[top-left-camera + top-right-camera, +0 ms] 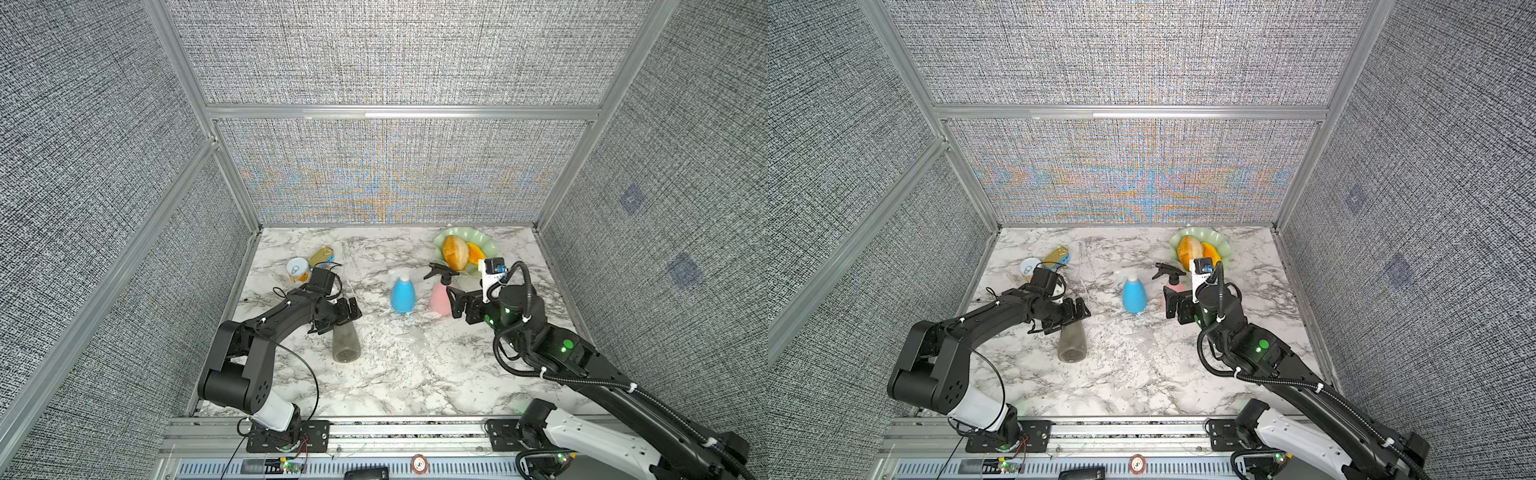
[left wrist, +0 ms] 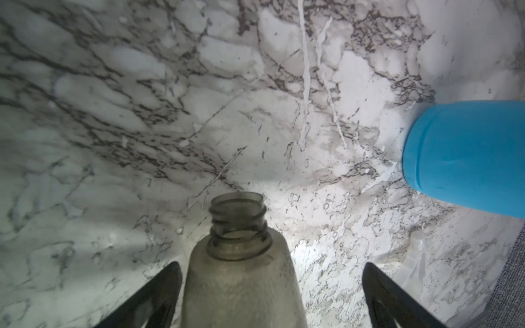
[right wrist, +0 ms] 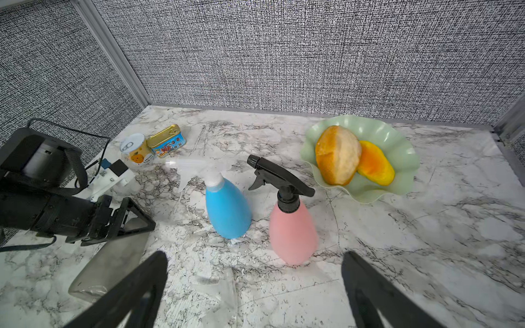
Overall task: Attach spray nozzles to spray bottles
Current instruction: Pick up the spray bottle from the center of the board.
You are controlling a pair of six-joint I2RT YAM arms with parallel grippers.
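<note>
Left hand: wide open, astride grey bottle, not clamped.
Right hand: wide open, empty, near upright pink bottle.
Table: grey bottle lying, threaded neck open.

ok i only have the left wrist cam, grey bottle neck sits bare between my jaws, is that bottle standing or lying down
observer: the grey bottle is lying on its side.
operator: does the blue one have a nozzle
observer: yes, the blue bottle stands upright with a white nozzle on its neck.
operator: and the right arm
observer: the right gripper is open, with the pink bottle just ahead of it, ungripped and topped by the black nozzle.
</note>
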